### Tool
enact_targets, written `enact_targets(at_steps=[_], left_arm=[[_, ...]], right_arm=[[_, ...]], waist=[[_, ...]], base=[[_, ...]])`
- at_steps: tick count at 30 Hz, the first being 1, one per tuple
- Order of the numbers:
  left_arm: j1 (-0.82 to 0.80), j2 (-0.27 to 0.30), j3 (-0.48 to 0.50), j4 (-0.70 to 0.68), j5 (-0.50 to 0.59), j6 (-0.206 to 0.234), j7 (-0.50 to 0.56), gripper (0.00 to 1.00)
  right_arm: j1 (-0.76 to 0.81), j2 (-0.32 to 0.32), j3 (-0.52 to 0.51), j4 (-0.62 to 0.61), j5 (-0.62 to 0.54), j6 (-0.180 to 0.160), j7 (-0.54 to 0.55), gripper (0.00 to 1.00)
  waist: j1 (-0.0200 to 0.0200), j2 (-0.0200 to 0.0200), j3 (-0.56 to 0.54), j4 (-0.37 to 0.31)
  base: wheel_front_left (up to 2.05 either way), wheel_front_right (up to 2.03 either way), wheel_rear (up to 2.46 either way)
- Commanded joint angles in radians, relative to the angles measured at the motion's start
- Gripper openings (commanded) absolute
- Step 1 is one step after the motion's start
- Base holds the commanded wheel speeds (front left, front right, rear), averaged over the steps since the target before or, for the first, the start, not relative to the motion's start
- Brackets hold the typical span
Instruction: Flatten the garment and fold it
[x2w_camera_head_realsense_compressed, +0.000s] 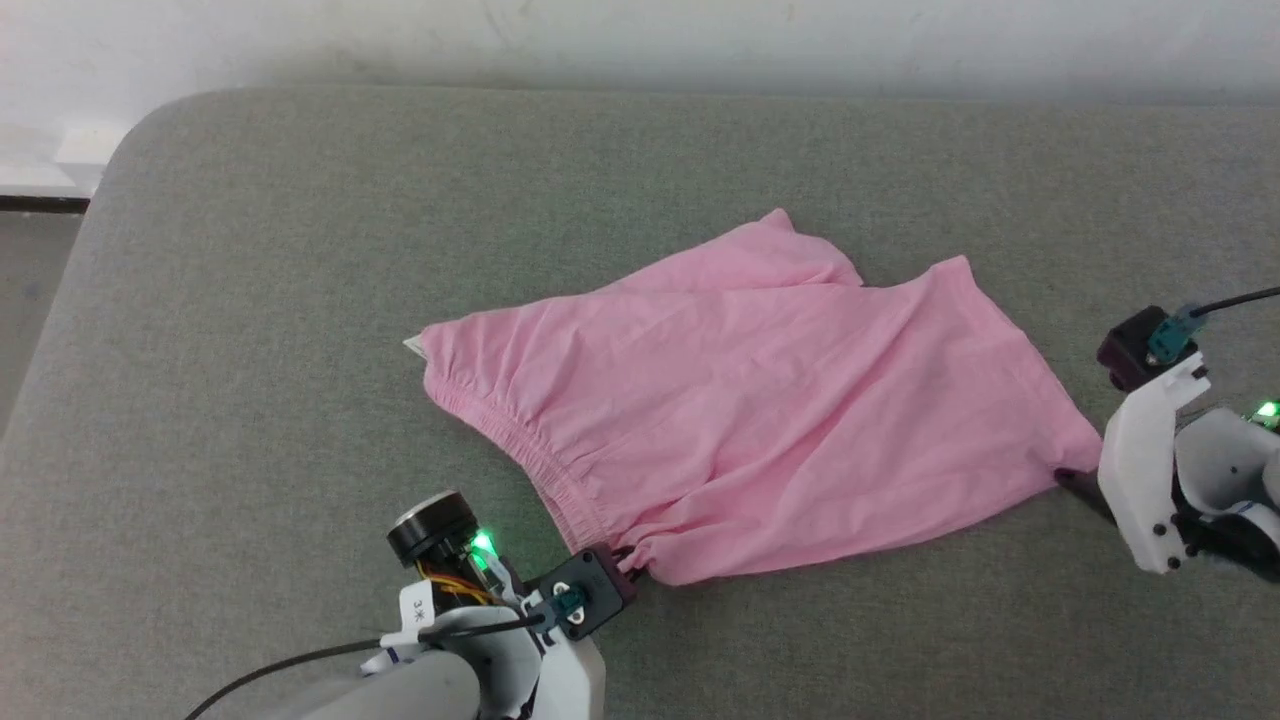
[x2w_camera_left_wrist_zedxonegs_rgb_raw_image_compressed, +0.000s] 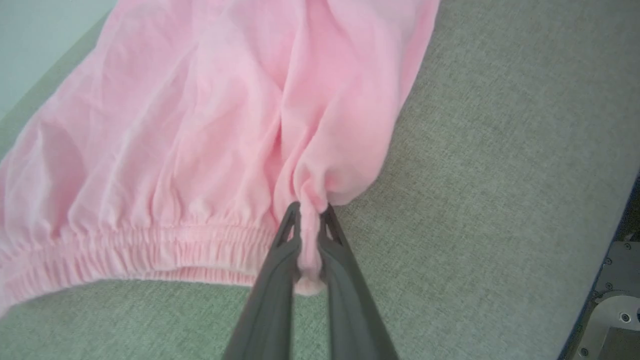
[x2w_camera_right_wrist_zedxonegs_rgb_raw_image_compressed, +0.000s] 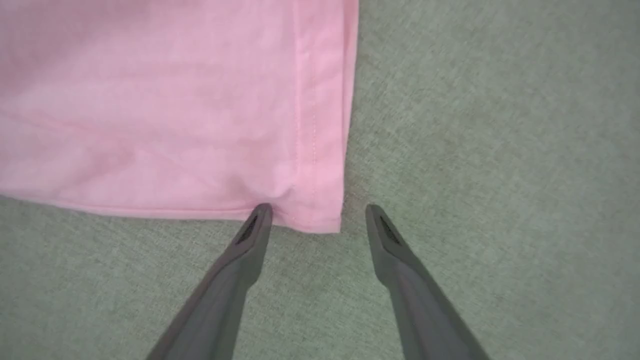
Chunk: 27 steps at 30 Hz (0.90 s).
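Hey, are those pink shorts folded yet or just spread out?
Spread out, not folded: the shorts lie open and wrinkled on the grey cushion, waistband and both legs showing.

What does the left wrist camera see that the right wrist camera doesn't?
Left wrist view: the gathered elastic waistband, with the left gripper pinched shut on a bunch of cloth at its end. Right wrist view: a flat stitched hem corner, with the right gripper open, its tips on either side of that corner. Both: the pink shorts lying on the grey fabric surface.
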Motion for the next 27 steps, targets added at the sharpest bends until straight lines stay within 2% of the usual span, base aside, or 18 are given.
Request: enact_targets(at_steps=[1,6,7,8,9,13,19,22,27], left_arm=[[0.004,-0.010,0.003,0.010,-0.002,0.004,-0.011,0.00],[0.005,-0.027,0.003,0.039,-0.008,0.005,-0.038,0.00],[0.008,-0.028,0.004,0.045,-0.011,0.007,-0.044,0.00],[0.012,-0.028,0.005,0.050,-0.013,0.008,-0.048,0.00],[0.016,-0.029,0.004,0.054,-0.015,0.010,-0.052,0.00],[0.038,-0.033,0.013,0.063,-0.032,0.024,-0.084,0.00],[0.065,-0.021,0.110,0.034,-0.068,0.116,-0.220,0.00],[0.046,0.003,0.166,0.000,-0.062,0.154,-0.297,0.00],[-0.044,0.035,0.272,-0.074,-0.085,0.163,-0.345,0.00]], right_arm=[[-0.006,0.022,0.018,0.028,0.012,-0.002,-0.006,1.00],[0.023,0.055,0.125,0.084,0.060,-0.002,-0.007,1.00],[0.023,0.054,0.143,0.088,0.069,-0.002,-0.012,0.73],[0.020,0.053,0.153,0.091,0.075,-0.002,-0.031,0.20],[0.016,0.052,0.159,0.097,0.082,-0.002,-0.058,0.00],[0.000,0.042,0.162,0.105,0.112,-0.002,-0.178,0.00],[-0.050,0.033,0.084,0.023,0.148,-0.002,-0.440,0.00],[-0.071,0.034,0.037,-0.031,0.160,-0.002,-0.531,0.00],[-0.124,0.058,-0.065,-0.090,0.154,-0.002,-0.649,0.00]], waist=[[-0.0001,0.0000,0.017,0.016],[-0.0001,0.0000,0.020,0.021],[-0.0001,0.0000,0.017,0.018],[-0.0001,0.0000,0.013,0.013],[-0.0001,0.0000,0.007,0.010],[-0.0001,0.0000,-0.026,-0.005],[-0.0001,0.0000,-0.089,-0.041],[-0.0001,0.0000,-0.114,-0.054],[-0.0001,0.0000,-0.122,-0.064]], base=[[0.00,0.00,0.00],[0.00,0.00,0.00],[0.00,0.00,0.00],[0.00,0.00,0.00],[0.00,0.00,0.00],[0.00,0.00,0.00],[0.00,0.00,0.00],[0.00,0.00,0.00],[0.00,0.00,0.00]])
